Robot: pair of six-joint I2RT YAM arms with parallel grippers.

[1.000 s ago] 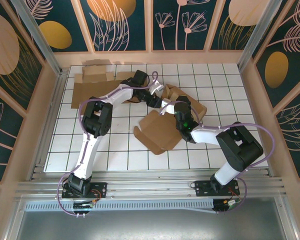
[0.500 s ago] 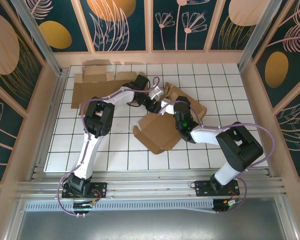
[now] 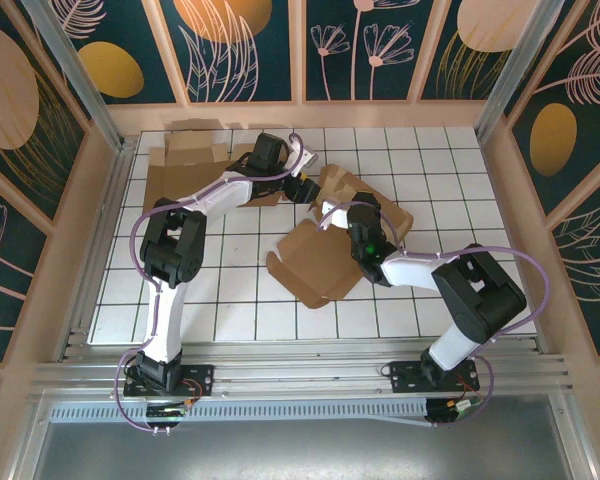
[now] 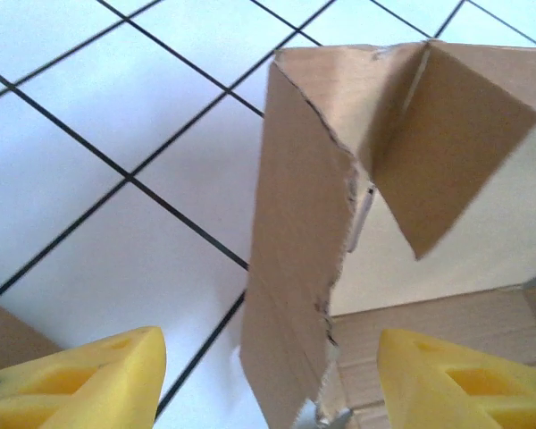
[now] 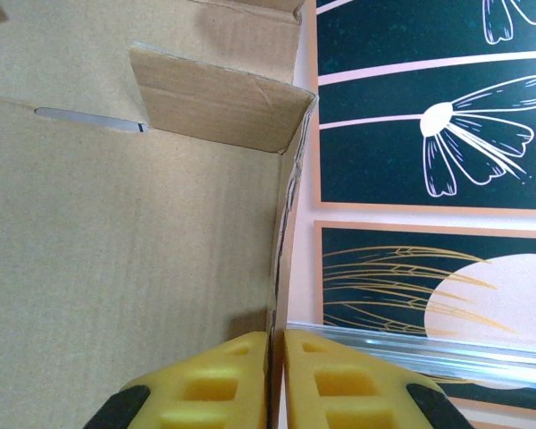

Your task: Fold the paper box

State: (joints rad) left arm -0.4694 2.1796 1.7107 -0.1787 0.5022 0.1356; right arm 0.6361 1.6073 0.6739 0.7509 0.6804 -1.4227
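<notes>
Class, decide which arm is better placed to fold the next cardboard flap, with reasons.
Left arm. Its open jaws straddle the upright flap, free to push it; the right arm has jaws shut on the box wall.

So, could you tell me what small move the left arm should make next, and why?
Probably ease the left gripper forward onto the upright flap. Its jaws stand open on either side of that flap's edge without gripping it, while the right gripper is pinched shut on the paper box, steadying it.

The left arm (image 3: 165,318) and right arm (image 3: 412,268) have white shells, black joints, purple cables (image 3: 133,235) and yellow gripper fingers (image 5: 216,386).
</notes>
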